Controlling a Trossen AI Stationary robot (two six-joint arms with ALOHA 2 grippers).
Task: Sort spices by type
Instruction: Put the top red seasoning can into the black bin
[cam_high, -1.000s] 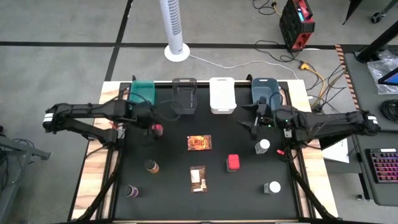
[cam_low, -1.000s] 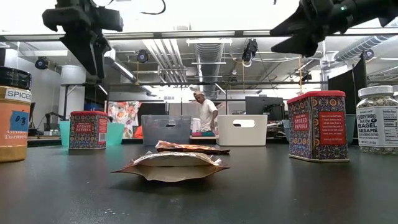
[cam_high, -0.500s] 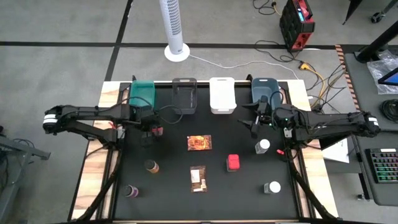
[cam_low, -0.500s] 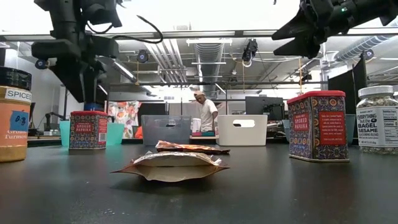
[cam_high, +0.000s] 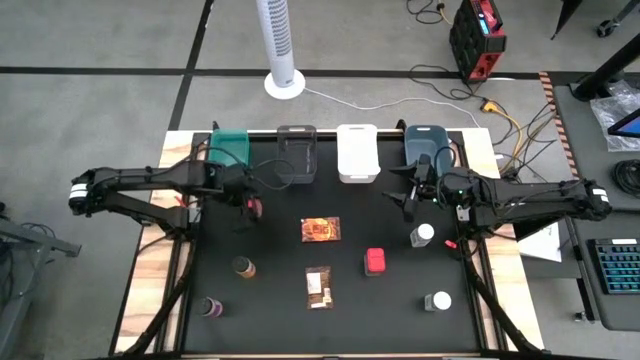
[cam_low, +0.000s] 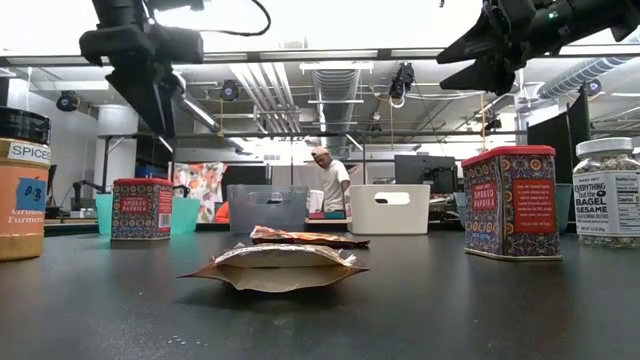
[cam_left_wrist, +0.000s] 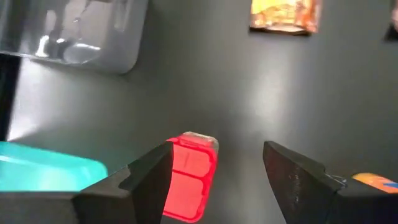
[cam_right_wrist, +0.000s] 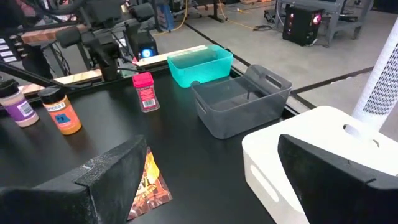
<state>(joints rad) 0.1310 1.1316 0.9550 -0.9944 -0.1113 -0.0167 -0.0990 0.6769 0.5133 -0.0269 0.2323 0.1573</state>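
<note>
A red square tub (cam_high: 255, 207) stands on the black table near the teal bin (cam_high: 230, 148); it also shows in the left wrist view (cam_left_wrist: 186, 186). My left gripper (cam_high: 246, 210) hangs open above this tub (cam_low: 140, 208), touching nothing. My right gripper (cam_high: 408, 200) is open and empty, high over the table by the blue bin (cam_high: 428, 145). A white-capped jar (cam_high: 424, 235) stands just near of it. The other red tub (cam_high: 376, 261), two packets (cam_high: 320, 229) (cam_high: 319, 287), a second jar (cam_high: 437, 300), a brown bottle (cam_high: 243, 267) and a purple bottle (cam_high: 211, 307) stand or lie on the table.
Four bins stand in a row at the far edge: teal, grey (cam_high: 297, 152), white (cam_high: 357, 152) and blue. A person (cam_low: 325, 185) stands in the room far behind the table. Bare black table lies between the items.
My left gripper has dipped toward the red tub and come up again, ending a little farther toward the table's right, still open. The tub has stayed where it was.
</note>
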